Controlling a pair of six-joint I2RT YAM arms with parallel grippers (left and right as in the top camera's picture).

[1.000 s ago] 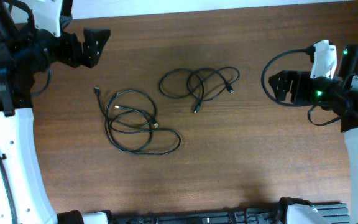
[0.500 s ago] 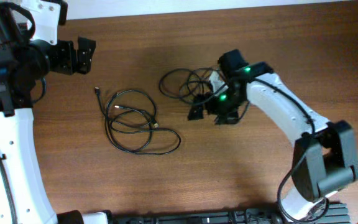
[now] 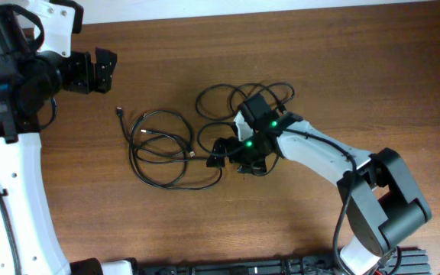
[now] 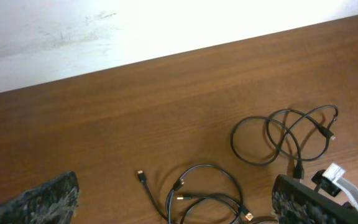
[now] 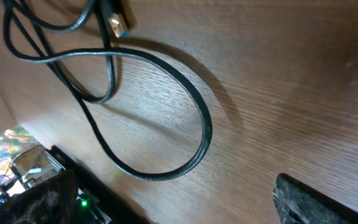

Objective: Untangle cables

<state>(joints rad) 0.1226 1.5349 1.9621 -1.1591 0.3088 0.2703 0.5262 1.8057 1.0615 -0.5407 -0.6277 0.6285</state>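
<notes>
While the right gripper [image 3: 230,159] hovers low over the table [image 3: 357,76] with its jaws spread and empty, the cables [image 5: 209,130] lie in two heaps: one coil [image 3: 165,150] just beside it, another tangle [image 3: 239,103] near its wrist; the left gripper [image 3: 104,70], also spread, hangs well apart

Right pincer [image 3: 220,153] farther left, at cables [image 3: 161,147]

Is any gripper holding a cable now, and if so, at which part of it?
Nothing is held. The right gripper is open over a cable loop, not closed on it; the left gripper is open too, away to the side.
</notes>
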